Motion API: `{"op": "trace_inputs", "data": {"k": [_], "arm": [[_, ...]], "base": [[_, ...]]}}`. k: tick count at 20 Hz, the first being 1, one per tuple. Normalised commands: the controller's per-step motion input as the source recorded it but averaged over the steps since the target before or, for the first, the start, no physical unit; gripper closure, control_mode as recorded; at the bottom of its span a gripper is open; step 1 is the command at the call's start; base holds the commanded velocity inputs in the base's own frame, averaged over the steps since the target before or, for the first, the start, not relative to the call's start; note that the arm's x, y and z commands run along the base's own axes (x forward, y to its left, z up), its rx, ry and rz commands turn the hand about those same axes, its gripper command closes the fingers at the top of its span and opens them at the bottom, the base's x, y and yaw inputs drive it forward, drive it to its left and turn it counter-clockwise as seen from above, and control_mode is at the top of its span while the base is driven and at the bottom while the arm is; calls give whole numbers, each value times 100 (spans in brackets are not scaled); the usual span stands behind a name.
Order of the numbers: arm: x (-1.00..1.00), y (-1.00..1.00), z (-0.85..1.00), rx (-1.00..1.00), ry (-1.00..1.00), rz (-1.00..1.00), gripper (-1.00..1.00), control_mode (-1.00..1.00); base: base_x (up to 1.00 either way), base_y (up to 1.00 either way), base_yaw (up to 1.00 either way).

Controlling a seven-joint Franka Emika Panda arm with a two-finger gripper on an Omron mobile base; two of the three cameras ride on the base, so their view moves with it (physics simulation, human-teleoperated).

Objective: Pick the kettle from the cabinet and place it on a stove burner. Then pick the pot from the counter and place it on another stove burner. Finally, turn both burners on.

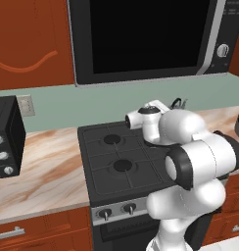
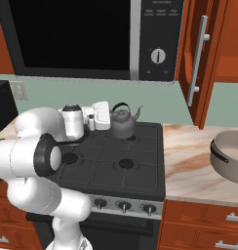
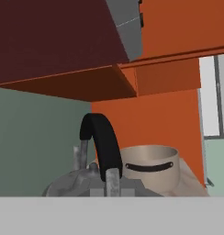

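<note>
Kettle (image 2: 123, 123) is sitting on the black cooktop (image 2: 116, 156), on the grate over the rear right burner, so roughly 1 o'clock from the middle of the stove in the right base view. The end effector (image 2: 107, 117) is right up against it on its 9 o'clock side, hand stretched out level across the back of the stove, and its white housing touches or nearly touches the kettle body. In the hand view the kettle's black arched handle (image 3: 102, 147) rises dead centre, just above the fingertips, with the grey lid and spout low in the frame, so the kettle is straight ahead and very close. Jaws are partly open, but whether they actually pinch the handle I can't make out. Pot (image 2: 230, 158) is on the marbled tabletop (image 2: 189, 166) at about 3 o'clock from the kettle, well apart from it; the hand view shows it right behind the kettle handle. The cabinet (image 2: 208, 58) above the pot has its door swung open, silver bar handle (image 2: 196, 61) facing the stove. Front burners are bare, knobs (image 2: 124, 206) lined up along the silver front.
</note>
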Motion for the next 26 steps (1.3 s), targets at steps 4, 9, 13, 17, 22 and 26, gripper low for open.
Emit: {"op": "trace_inputs", "data": {"k": [4,9,13,17,22,26], "arm": [[16,0,-25,-1,-1,0,100,-100],[15,0,-22,-1,-2,0,100,-100],[16,0,-24,-1,-3,0,100,-100],[16,0,-26,-1,-4,0,100,-100],[15,0,-27,-1,-5,0,100,-100],[12,0,-28,0,-5,0,100,-100]], "base": [[0,0,0],[0,0,0],[0,0,0],[0,0,0],[0,0,0],[0,0,0]]}}
